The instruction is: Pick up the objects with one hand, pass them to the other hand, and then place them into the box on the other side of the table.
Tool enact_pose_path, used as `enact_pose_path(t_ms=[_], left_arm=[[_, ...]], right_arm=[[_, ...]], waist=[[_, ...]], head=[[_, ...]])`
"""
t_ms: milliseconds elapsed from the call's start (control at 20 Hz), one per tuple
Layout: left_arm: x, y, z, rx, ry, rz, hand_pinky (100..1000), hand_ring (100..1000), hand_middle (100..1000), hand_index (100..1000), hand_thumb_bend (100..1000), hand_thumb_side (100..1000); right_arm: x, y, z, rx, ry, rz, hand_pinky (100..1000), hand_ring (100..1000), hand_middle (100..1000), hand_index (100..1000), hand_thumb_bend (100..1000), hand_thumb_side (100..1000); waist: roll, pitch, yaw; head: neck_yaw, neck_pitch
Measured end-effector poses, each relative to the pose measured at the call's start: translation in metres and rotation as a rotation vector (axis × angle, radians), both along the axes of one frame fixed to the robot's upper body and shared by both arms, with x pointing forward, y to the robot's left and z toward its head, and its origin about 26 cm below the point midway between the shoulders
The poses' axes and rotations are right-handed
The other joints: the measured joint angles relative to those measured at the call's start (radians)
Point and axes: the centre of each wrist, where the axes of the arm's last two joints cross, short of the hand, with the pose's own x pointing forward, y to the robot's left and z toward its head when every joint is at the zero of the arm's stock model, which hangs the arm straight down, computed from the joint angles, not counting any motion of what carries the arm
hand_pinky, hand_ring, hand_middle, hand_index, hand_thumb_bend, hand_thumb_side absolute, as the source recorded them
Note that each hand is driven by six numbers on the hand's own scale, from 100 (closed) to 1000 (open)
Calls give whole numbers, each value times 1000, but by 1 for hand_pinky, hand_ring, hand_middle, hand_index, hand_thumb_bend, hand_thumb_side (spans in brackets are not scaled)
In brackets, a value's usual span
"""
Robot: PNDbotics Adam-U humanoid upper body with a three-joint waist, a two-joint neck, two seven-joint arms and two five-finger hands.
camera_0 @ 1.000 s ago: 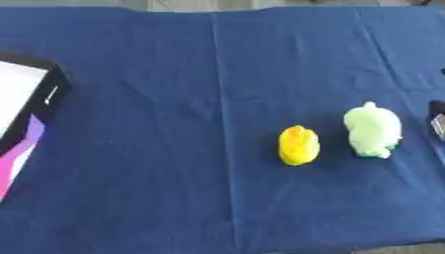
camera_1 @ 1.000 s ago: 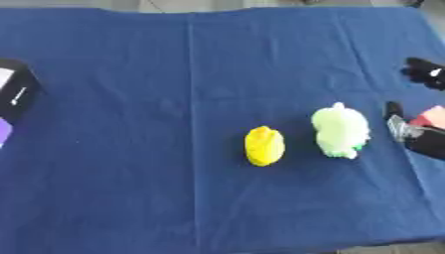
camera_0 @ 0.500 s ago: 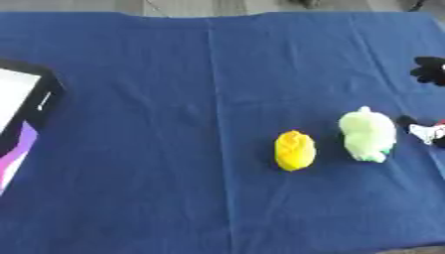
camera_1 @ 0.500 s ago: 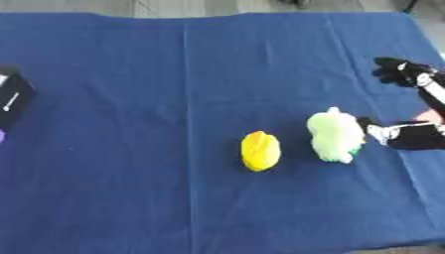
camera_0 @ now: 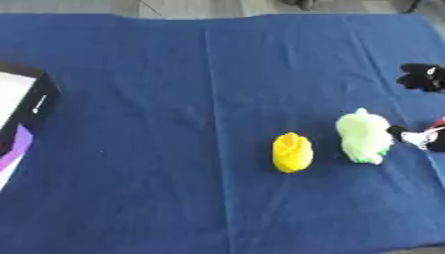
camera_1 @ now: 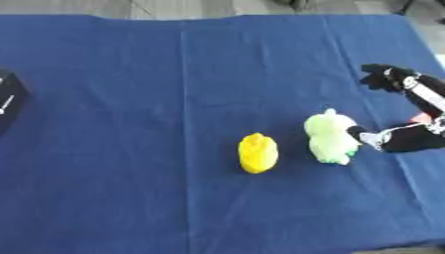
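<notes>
A yellow toy (camera_1: 257, 152) lies on the blue cloth right of centre. A pale green toy (camera_1: 330, 136) lies just right of it. My right hand (camera_1: 415, 114) reaches in from the right edge, open. Its thumb (camera_1: 393, 138) is above the green toy's right side, not touching it, and its fingers (camera_1: 387, 78) spread apart higher up, away from the toy. The box (camera_0: 17, 116), black-sided with a white and purple inside, stands at the far left edge. My left hand is out of sight.
The blue cloth (camera_0: 156, 74) covers the whole table. Its far edge runs along the top, with grey floor beyond. Open cloth lies between the toys and the box.
My right hand has come further in from the right, and its thumb now hovers above the green toy's right side. The toys have stayed put; the picture itself has shifted slightly.
</notes>
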Motion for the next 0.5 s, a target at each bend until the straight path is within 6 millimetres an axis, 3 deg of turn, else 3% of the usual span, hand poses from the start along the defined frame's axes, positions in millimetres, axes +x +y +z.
enact_pose_path(t_ms=[500], left_arm=[[2,-3,4,1,-13,-13,891,731,778,865,212,979]], right_arm=[[1,7,-10,-61,39,-17,942,893,847,973,417,100]], waist=[[4,21,15]], head=[[1,0]])
